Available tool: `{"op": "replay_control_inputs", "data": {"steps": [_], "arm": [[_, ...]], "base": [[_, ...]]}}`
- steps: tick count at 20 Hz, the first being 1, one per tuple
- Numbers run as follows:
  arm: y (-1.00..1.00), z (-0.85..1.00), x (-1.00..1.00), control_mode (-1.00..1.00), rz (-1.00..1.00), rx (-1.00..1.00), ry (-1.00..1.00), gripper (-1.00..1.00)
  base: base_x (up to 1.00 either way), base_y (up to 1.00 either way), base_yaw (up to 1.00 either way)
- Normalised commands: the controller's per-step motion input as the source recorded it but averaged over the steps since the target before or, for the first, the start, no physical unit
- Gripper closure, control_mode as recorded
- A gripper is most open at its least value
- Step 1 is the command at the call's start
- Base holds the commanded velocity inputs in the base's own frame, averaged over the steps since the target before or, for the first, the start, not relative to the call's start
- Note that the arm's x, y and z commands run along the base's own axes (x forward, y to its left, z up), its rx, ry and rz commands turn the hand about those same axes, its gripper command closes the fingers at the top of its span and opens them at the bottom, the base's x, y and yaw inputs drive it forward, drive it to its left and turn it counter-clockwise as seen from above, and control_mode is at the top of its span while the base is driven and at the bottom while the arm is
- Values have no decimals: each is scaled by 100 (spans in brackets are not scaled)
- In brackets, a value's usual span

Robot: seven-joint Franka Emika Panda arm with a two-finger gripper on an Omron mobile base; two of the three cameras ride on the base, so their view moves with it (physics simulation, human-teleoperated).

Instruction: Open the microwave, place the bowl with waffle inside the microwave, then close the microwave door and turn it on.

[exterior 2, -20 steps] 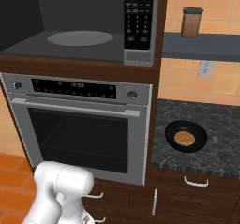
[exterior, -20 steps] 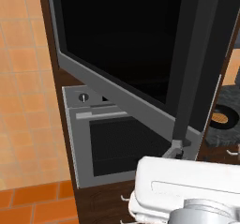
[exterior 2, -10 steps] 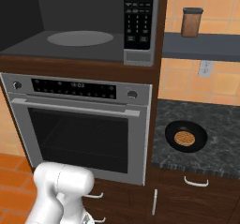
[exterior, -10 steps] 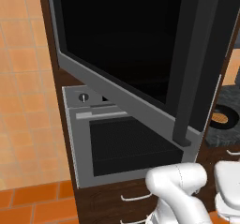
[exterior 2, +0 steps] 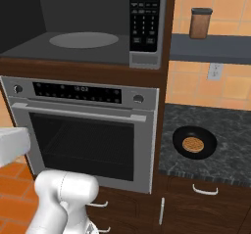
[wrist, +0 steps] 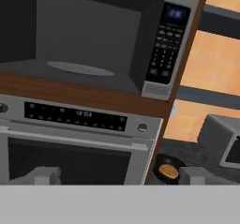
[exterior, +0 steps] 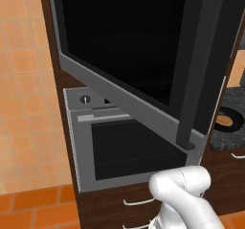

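Left base view: the microwave door (exterior: 139, 55) stands swung wide open, its black glass and grey edge covering most of the microwave. Its dark bar handle (exterior: 191, 74) runs down the near edge. Below the door sits the oven (exterior: 119, 142), and to the oven's right, past the door's edge, the bowl (exterior: 225, 120) rests on a dark counter.

Right base view: the microwave (exterior 2: 83, 27) is open, its grey cavity bare apart from the round turntable (exterior 2: 83, 39); the keypad (exterior 2: 144, 15) is at the cavity's right. The oven sits directly under it. To the oven's right, the bowl lies on the speckled counter (exterior 2: 230, 130), well apart from the microwave and lower. Above the counter a shelf carries a brown canister (exterior 2: 200, 23); orange tiles cover the wall and floor.

Hand view: the camera looks at the microwave and oven from a tilt, with the bowl low and right of the oven. The gripper (wrist: 119, 176) shows two tips wide apart with nothing between them.

The bowl looks small, rigid and light, with a smooth rim that may slip; I would judge a pinch on the rim wall safest, kept level so the waffle stays in. The step in hand is probably reaching for it.
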Motion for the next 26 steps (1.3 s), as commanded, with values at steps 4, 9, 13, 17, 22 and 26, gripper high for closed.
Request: {"op": "replay_control_inputs", "data": {"steps": [4, 9, 13, 17, 22, 26], "arm": [[-69, -31, 71, -100, 12, 0, 48, -100], [-98, -61, 32, -100, -8, 1, 48, -100], [-34, -22, 3, -100, -12, 0, 18, -100], [-33, -54, 32, -100, -6, 9, 5, -100], [-99, -93, 86, -100, -24, 24, -9, -100], [-92, -94, 100, -100, -30, 18, 15, -100]], "base": [[0, 0, 0], [0, 0, 0], [0, 0, 0], [0, 0, 0], [0, 0, 0], [0, 0, 0]]}}
